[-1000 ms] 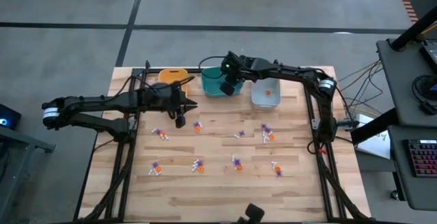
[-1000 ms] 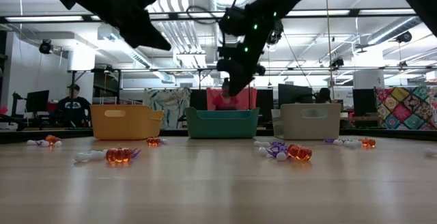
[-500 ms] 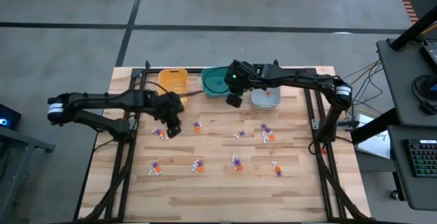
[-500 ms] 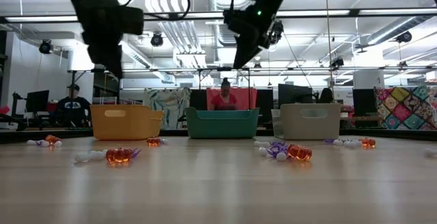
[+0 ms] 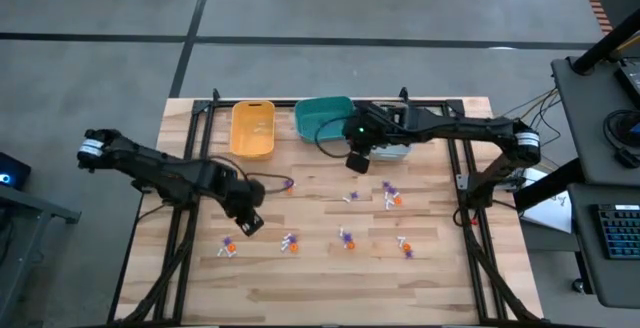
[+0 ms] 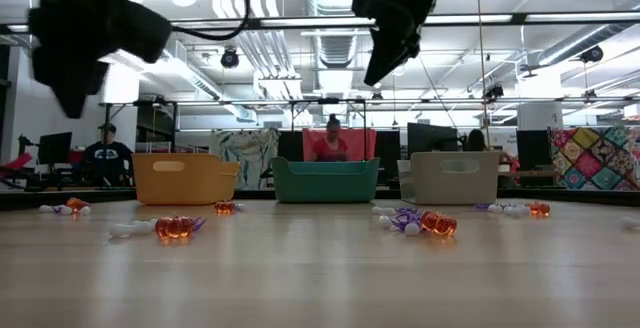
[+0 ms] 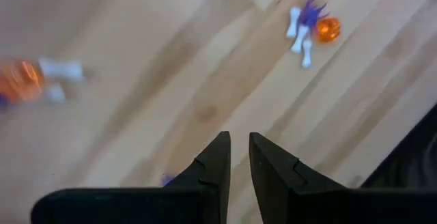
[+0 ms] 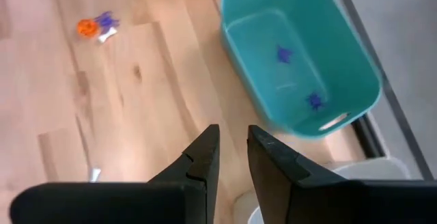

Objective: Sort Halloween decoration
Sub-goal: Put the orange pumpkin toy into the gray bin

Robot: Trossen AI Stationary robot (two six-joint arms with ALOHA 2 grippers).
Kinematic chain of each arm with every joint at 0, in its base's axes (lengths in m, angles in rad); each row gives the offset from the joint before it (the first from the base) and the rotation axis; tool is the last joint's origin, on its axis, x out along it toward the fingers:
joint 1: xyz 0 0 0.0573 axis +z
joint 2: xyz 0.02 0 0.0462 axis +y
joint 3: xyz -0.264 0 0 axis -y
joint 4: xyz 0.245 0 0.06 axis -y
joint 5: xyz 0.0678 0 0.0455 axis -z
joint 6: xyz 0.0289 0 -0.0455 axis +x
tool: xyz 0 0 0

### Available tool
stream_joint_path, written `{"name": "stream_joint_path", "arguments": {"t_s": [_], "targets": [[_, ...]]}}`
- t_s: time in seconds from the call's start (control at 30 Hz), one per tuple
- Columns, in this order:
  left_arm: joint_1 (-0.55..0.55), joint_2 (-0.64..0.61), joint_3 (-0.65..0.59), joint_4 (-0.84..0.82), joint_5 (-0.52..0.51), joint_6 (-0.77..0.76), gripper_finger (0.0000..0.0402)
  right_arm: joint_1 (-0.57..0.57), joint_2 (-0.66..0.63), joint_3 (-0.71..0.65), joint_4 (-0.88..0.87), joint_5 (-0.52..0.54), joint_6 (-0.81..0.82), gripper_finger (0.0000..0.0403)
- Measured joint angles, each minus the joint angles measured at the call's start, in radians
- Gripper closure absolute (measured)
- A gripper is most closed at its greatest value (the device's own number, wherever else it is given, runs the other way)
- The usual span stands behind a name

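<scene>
High view showed us the wooden table (image 5: 320,278) with both arms reaching over it. At its far edge stood three bins in a row: the yellow bin (image 5: 252,128), the teal bin (image 5: 318,118) and the grey bin (image 5: 392,150), the last partly hidden under the right arm.

We found the left gripper (image 5: 248,223) low over the left half of the table, well short of the bins. In its wrist view the two fingers (image 7: 217,161) stood nearly together with only a thin slit between them and nothing in it.

We found the right gripper (image 5: 357,161) just in front of the teal bin and beside the grey one. Its fingers (image 8: 205,157) were likewise almost closed on empty air.

The Halloween decoration (image 5: 390,196) lay scattered over the boards nearer the front than the right gripper: small orange, purple and white pieces in loose clusters. One cluster (image 7: 311,31) lay just ahead of the left gripper. Another (image 8: 94,26) lay well ahead of the right gripper. We also saw two purple pieces (image 8: 281,54) inside the teal bin.
</scene>
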Motion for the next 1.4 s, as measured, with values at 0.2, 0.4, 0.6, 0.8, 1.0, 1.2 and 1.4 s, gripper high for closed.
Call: {"name": "stream_joint_path", "arguments": {"t_s": [0.2, 0.4, 0.6, 0.8, 1.0, 1.2, 1.4], "targets": [[-0.153, 0.049, 0.0, 0.001, -0.024, -0.288, 0.0354, 0.057, -0.046, -0.101, 0.075, 0.0, 0.054, 0.0335], [-0.286, 0.122, 0.0, 0.001, -0.055, -0.429, 0.0323, 0.118, -0.063, -0.156, 0.126, 0.0, 0.105, 0.0335], [-0.355, 0.215, 0.0, 0.001, -0.081, -0.483, 0.0286, 0.174, -0.063, -0.162, 0.165, 0.001, 0.125, 0.0335], [-0.39, 0.298, 0.0, 0.007, -0.038, -0.493, 0.0254, 0.206, -0.067, -0.161, 0.183, 0.001, 0.149, 0.0335], [-0.395, 0.326, 0.0, 0.006, -0.055, -0.507, 0.0245, 0.214, -0.067, -0.161, 0.184, 0.002, 0.151, 0.0335], [-0.395, 0.337, 0.0, 0.006, -0.056, -0.508, 0.0245, 0.214, -0.067, -0.161, 0.184, 0.002, 0.15, 0.0335], [-0.395, 0.35, 0.0, 0.008, -0.056, -0.515, 0.0245, 0.214, -0.067, -0.161, 0.184, 0.002, 0.148, 0.0335]]}}
